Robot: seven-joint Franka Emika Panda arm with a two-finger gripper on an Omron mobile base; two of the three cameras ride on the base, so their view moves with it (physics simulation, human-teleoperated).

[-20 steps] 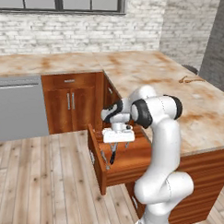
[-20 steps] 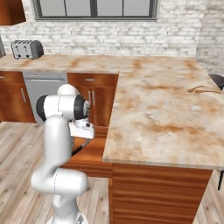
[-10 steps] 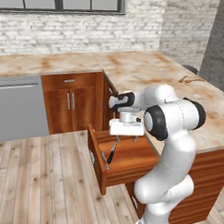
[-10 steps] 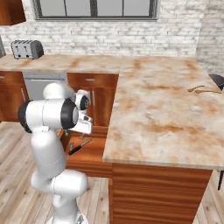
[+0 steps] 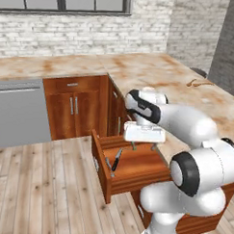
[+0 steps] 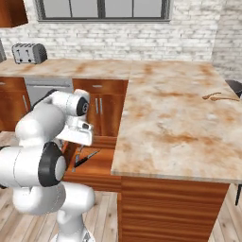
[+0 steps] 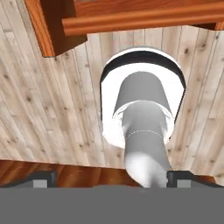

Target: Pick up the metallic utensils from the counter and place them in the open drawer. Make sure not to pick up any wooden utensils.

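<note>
Start at the left end of the drawer (image 5: pixel 135 181). It is pulled out from under the desk (image 5: pixel 154 72). You see the grey utensil (image 5: pixel 108 165) lying flat there, close to the drawer's front. It is thin, small and dull grey. I think it is very light, stiff and a bit slippery. If you ever need to lift it, pinch it across the middle.

Just beside it, a little deeper in the drawer, lies the knife (image 5: pixel 117 159). It has a black handle and a silver blade. It looks light and hard, and the blade is smooth, so the black handle is the best place to hold.

Over the back of the drawer hangs your hand (image 5: pixel 142 145). Its two fingers are spread wide apart, and nothing is between them.

Far to the right of the drawer, well apart from it, a wooden spoon (image 5: pixel 198 83) lies on the desk. It is thin and tan. Leave it alone, because it is wood.

I see no other metal piece on the desk, so the job looks about done.
</note>
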